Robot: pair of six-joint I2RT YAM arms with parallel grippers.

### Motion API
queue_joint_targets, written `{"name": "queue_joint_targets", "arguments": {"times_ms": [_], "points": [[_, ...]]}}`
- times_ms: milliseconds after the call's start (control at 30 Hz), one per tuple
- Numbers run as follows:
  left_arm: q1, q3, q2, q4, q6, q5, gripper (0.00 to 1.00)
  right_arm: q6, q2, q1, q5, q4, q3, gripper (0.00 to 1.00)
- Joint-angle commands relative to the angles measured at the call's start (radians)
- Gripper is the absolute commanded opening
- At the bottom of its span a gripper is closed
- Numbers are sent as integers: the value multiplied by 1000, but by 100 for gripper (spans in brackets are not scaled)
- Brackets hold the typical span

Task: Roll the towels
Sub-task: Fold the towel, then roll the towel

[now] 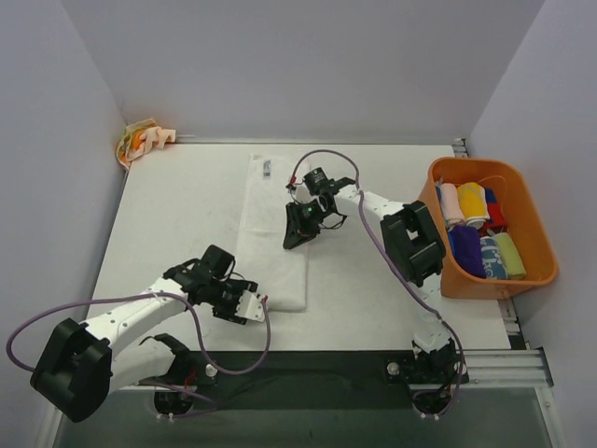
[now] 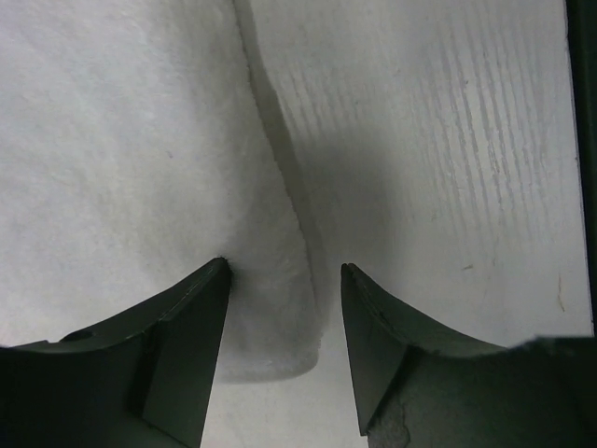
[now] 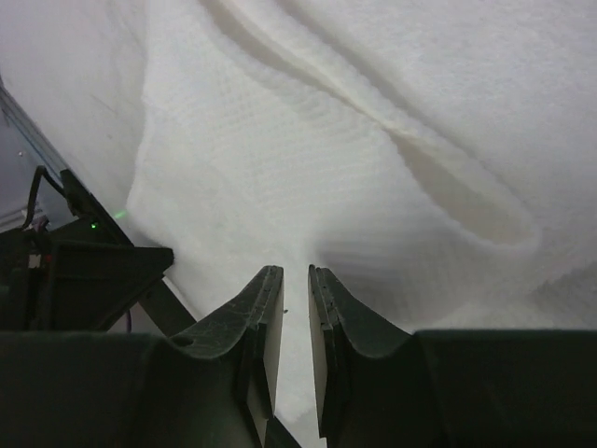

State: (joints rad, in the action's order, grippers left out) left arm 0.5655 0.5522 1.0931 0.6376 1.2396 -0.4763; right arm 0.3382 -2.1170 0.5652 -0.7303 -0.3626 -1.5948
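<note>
One white towel (image 1: 270,210) flat on counter (image 1: 177,215); left hand (image 2: 283,280) released astride its near corner, right hand (image 3: 296,275) nearly clenched over it, grasp cannot be told.

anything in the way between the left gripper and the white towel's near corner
Nothing visible does. The left gripper has its open jaws straddling the corner of the white towel, one side over the cloth and the other over the bare table beside the towel's edge.
</note>
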Motion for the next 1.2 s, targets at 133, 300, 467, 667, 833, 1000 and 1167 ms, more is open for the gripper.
{"name": "queue_joint_targets", "arguments": {"times_ms": [133, 300, 467, 667, 833, 1000, 1167], "points": [[59, -121, 54, -226, 63, 146, 46, -33, -90, -18, 26, -24, 49, 18], [85, -52, 34, -88, 0, 93, 10, -88, -74, -27, 68, -39, 36, 18], [91, 156, 59, 147, -118, -91, 0, -154, -18, -27, 28, -111, -7, 22], [79, 291, 131, 309, -180, -243, 0, -185, 97, -31, 23, -147, -80, 30], [11, 405, 210, 396, -227, -358, 0, -226, 82, -51, 26, -148, -135, 35], [-84, 537, 303, 422, -265, -438, 0, -222, -46, -44, 26, -145, -231, 32], [-222, 673, 482, 436, -304, -479, 0, -222, -156, -34, 6, -147, -258, 28]]}}
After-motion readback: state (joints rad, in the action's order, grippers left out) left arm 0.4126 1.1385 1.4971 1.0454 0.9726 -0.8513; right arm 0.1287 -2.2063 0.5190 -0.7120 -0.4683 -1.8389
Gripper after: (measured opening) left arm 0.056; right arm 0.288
